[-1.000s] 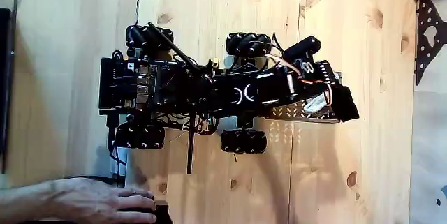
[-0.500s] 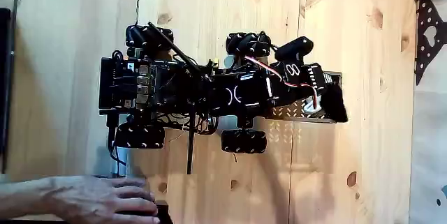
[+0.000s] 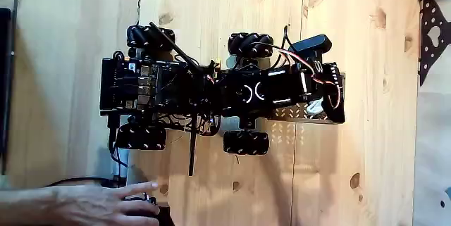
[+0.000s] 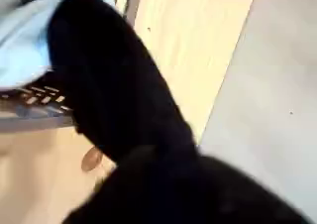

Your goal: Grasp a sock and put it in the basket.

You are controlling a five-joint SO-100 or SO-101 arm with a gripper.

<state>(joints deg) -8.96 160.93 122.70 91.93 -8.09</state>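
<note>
Gripper is seen at the right of centre in the fixed view, above the basket; its jaws are closed. A black sock is seen across the middle of the blurred wrist view, with a strip of the basket's mesh at the left edge. A hand is rested at the lower left of the fixed view.

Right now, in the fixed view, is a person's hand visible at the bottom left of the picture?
Yes, a hand lies along the bottom left edge of the fixed view, below the robot.
</note>
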